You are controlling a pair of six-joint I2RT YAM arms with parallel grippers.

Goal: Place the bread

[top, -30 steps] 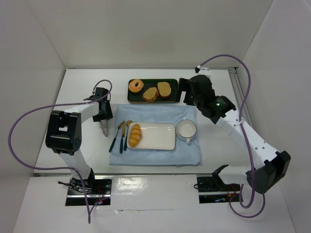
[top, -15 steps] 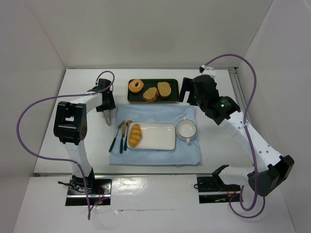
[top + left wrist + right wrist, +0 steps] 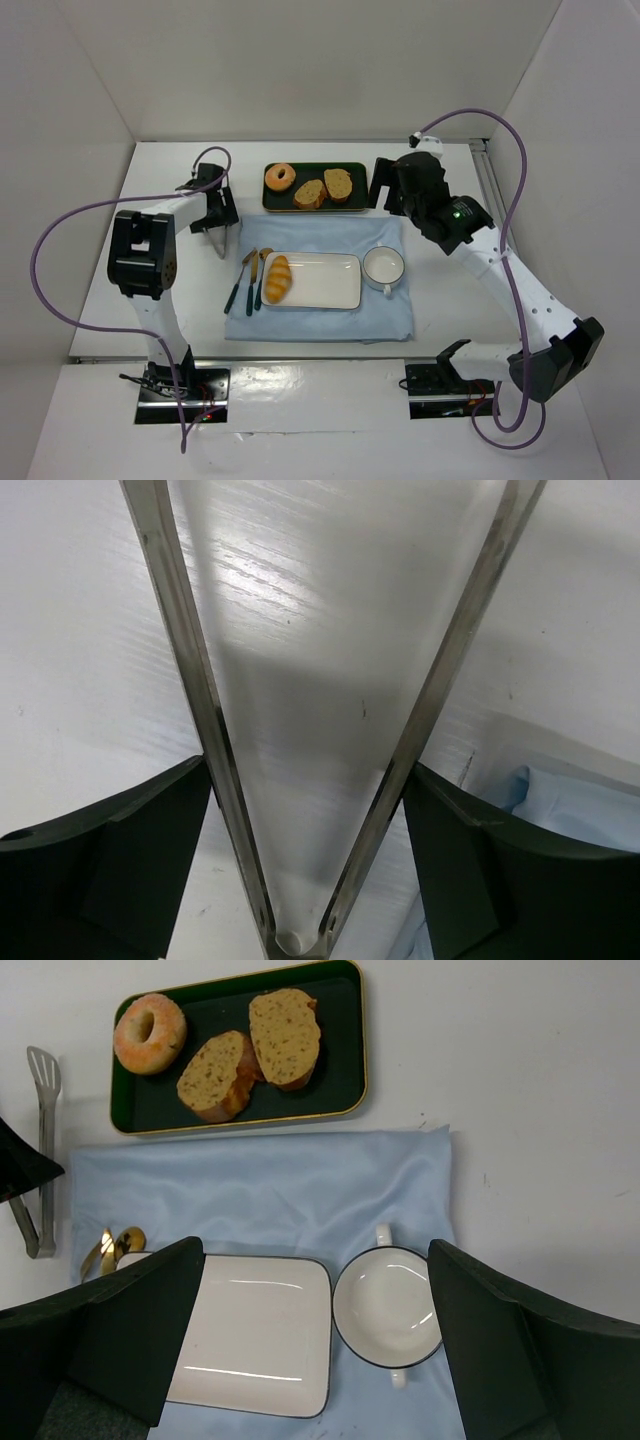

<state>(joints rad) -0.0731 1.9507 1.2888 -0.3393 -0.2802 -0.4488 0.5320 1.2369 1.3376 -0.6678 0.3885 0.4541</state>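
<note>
The bread [image 3: 277, 278] lies on the left end of the white rectangular plate [image 3: 330, 282], which rests on the blue cloth [image 3: 320, 235]. The left gripper [image 3: 308, 780] jaws grip the tongs [image 3: 190, 680], whose arms are spread, over the counter [image 3: 440, 300]. The right gripper [image 3: 315, 1250] jaws stand open and empty.

This looks like a robotics lab cell rather than a real kitchen. Plain white panels [image 3: 320, 70] box in a white table [image 3: 440, 300], where the left arm [image 3: 140, 262] and right arm [image 3: 500, 270] trail purple cables [image 3: 33, 270]. The blue cloth [image 3: 320, 232], green tray [image 3: 300, 170] and plate [image 3: 325, 280] seem staged.
</note>
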